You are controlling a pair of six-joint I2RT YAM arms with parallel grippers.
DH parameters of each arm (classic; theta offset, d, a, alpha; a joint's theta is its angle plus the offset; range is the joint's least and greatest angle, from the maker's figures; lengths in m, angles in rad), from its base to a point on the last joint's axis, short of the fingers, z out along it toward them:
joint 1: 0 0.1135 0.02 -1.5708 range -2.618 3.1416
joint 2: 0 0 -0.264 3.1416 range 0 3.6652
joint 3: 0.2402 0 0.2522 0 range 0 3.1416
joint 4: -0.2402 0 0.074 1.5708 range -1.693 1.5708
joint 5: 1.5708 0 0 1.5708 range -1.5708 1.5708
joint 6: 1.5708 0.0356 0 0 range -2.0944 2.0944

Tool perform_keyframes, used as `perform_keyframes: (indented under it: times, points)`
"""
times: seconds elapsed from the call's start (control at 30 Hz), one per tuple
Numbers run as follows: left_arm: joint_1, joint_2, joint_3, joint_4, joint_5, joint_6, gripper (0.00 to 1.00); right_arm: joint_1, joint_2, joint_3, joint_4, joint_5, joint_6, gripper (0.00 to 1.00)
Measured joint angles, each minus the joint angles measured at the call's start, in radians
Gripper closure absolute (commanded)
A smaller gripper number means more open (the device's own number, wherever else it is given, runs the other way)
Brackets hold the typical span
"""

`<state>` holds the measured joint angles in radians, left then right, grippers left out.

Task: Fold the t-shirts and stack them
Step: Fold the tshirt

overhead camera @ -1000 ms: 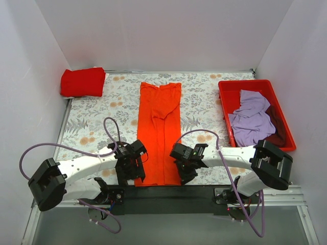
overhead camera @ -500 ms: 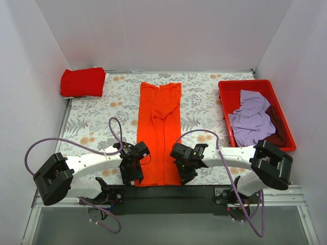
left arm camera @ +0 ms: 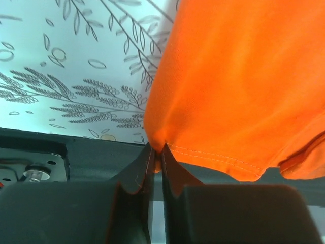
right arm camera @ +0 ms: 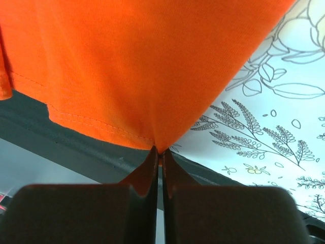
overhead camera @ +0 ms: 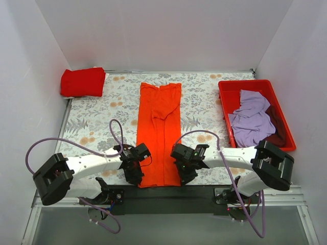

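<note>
So the orange t-shirt (overhead camera: 159, 132) is lying flat down the middle of the table (overhead camera: 92, 120). It's folded in lengthwise into one long narrow strip, running from the far side of the table to its near edge. The hem is hanging just over that edge onto the black rail (overhead camera: 158, 193).

The left gripper (overhead camera: 136, 175) is sitting at the strip's near-left corner, right on the table's near edge. Its fingers are pinching the hem corner, squeezed down to a sliver with a bit of orange cloth caught between them. The right gripper (overhead camera: 184, 175) is doing the same thing at the near-right corner, fingers pressed almost together and nipping the orange edge. In both wrist views the cloth is bunching to a little point right at the pinch.

Rest of the laundry: the red t-shirt (overhead camera: 82, 81) is sitting folded in the table's far-left corner. The red bin (overhead camera: 230, 89) is taking up the table's right side. The lavender t-shirt (overhead camera: 251, 120) is lying crumpled inside it, and the dark maroon t-shirt (overhead camera: 278, 127) is peeking out from under the lavender one, against the bin wall nearest the table's right edge.
</note>
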<state>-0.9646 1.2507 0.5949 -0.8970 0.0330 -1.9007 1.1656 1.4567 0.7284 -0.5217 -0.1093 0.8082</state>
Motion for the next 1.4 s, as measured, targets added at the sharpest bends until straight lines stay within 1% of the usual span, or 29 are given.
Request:
perform_keyframes:
  times: [0.23,0.33,0.4,0.53,0.63,0.77,0.9,1.17,1.4]
  points:
    - [-0.048,-0.069,-0.013,-0.023,0.003,-0.039,1.00,0.002,-0.057,-0.023,-0.037,0.030,-0.017,0.99]
    - [-0.051,-0.071,0.067,-0.071,-0.056,-0.044,1.00,-0.022,-0.108,-0.018,-0.068,0.073,-0.041,0.99]
    - [-0.040,-0.064,0.144,-0.083,-0.110,-0.026,1.00,-0.069,-0.132,-0.002,-0.091,0.097,-0.072,0.99]
    - [0.047,-0.015,0.266,-0.047,-0.198,0.044,1.00,-0.204,-0.138,0.077,-0.122,0.149,-0.148,0.99]
    - [0.137,0.035,0.295,0.020,-0.248,0.113,1.00,-0.288,-0.121,0.174,-0.132,0.198,-0.218,0.99]
    - [0.235,0.114,0.317,0.107,-0.290,0.203,1.00,-0.362,-0.053,0.318,-0.121,0.249,-0.311,0.99]
    - [0.315,0.177,0.387,0.181,-0.323,0.294,1.00,-0.412,0.031,0.416,-0.100,0.264,-0.386,0.99]
    - [0.453,0.294,0.544,0.309,-0.332,0.450,1.00,-0.502,0.213,0.590,-0.082,0.250,-0.488,0.99]
    - [0.500,0.433,0.602,0.387,-0.319,0.534,1.00,-0.556,0.317,0.696,-0.072,0.214,-0.539,0.99]
